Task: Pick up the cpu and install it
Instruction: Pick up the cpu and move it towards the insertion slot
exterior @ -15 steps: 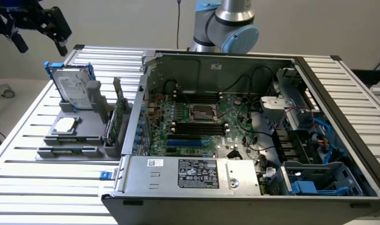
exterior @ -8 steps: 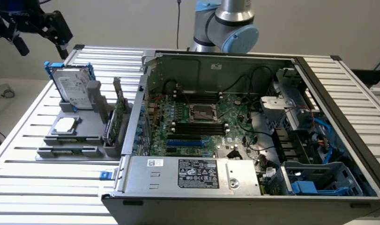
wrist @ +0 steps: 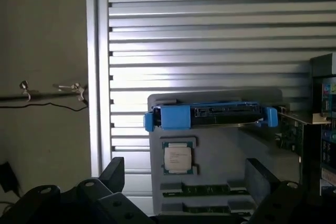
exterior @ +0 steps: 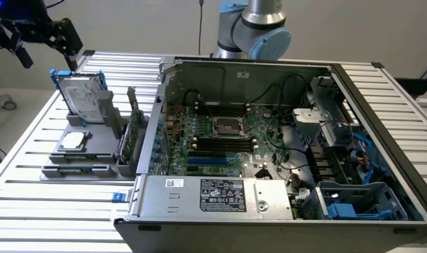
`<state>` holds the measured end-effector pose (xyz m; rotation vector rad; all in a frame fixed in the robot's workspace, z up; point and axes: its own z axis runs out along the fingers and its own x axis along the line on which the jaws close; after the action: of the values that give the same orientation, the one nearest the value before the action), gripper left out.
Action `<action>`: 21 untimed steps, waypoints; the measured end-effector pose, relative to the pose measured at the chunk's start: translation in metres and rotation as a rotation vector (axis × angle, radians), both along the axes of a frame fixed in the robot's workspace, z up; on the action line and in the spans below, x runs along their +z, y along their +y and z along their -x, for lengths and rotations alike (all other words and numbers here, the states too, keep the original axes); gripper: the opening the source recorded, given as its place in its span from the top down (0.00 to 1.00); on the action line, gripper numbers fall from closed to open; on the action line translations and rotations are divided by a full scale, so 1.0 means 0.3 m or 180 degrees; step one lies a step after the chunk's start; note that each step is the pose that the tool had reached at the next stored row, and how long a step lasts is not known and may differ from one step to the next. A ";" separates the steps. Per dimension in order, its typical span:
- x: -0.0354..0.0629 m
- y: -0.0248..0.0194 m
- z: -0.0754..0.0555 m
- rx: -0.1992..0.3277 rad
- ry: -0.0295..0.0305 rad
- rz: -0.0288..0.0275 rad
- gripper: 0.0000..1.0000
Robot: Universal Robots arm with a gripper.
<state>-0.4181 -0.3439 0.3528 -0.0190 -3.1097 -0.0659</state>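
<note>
The cpu [exterior: 72, 139] is a small square chip with a pale metal top. It lies flat in a recess of the grey holder [exterior: 93, 153] on the slatted table at the exterior view's left. In the wrist view the cpu [wrist: 177, 157] sits just below the blue-bracketed hard drive [wrist: 210, 115]. My gripper [exterior: 46, 55] hangs high above the holder's far end, well clear of the cpu, open and holding nothing. Its two black fingers [wrist: 113, 174] frame the cpu in the wrist view, far from it. The motherboard's socket [exterior: 227, 126] lies in the open computer case [exterior: 269, 211].
The hard drive [exterior: 80, 97] stands upright on the holder behind the cpu. Memory sticks [wrist: 210, 188] lie in slots in front of it, and a green card [exterior: 132, 132] stands beside the case wall. Cables and drive cages fill the case's right side.
</note>
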 end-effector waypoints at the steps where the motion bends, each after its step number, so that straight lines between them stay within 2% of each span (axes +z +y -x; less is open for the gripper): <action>1: -0.006 -0.003 0.000 0.0019 0.0006 0.0000 0.01; 5: -0.030 -0.017 0.000 0.0083 0.0030 0.0000 0.01; 10: -0.060 -0.042 0.000 0.0152 0.0068 -0.0003 0.01; 14: -0.084 -0.058 0.000 0.0199 0.0079 -0.0004 0.01; 21: -0.122 -0.081 0.000 0.0317 0.0112 -0.0003 0.01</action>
<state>-0.4181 -0.3683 0.3163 0.1332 -3.0696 -0.0640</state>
